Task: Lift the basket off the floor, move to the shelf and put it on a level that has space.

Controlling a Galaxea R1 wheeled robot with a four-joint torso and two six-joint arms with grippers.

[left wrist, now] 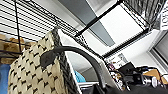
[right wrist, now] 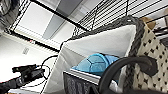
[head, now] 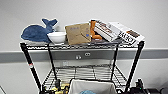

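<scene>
Your basket [head: 93, 87] sits low in front of the shelf [head: 82, 46], its pale lining just under the middle level [head: 85, 73], and something blue [right wrist: 96, 62] lies inside. From the left wrist, a dark handle loop [left wrist: 77, 53] arches right beside that claw, against the woven wall. From the right wrist, the other loop [right wrist: 125, 66] curves just as close. You can't tell whether either claw is clamped or spread. The top tier carries a blue whale [head: 37, 31], a white bowl [head: 57, 37] and boxes [head: 117, 31].

Basket [head: 92, 87] before shelf [head: 82, 45]; bowl [head: 57, 37], boxes [head: 117, 31] on top tier.
</scene>
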